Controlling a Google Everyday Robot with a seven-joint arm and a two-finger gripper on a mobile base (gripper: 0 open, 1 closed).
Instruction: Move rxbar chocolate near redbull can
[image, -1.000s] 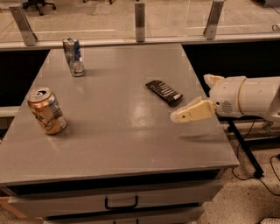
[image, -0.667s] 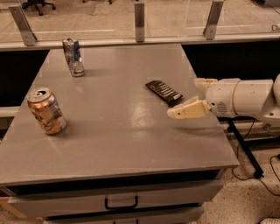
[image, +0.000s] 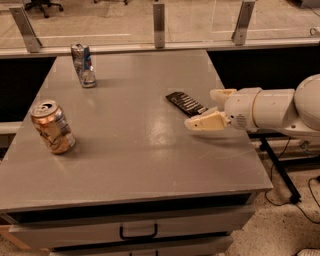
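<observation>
Two cans: redbull can (image: 83, 65) far-left corner, orange can (image: 52, 127) left edge. One rxbar chocolate (image: 185, 103) near right edge; gripper (image: 199, 109) beside it, jaws seemingly apart.

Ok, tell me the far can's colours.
Blue and silver can, camera view; gripper by the bar.

Table (image: 140, 170) bears rxbar chocolate (image: 183, 102), redbull can (image: 83, 65), orange can (image: 52, 127); gripper (image: 200, 108) hovers beside bar.

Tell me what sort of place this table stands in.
Probably an office or lab workspace: a grey table with drawers, a glass partition on metal posts behind it, and an office chair base beyond. The gripper hovers open by the rxbar chocolate.
</observation>
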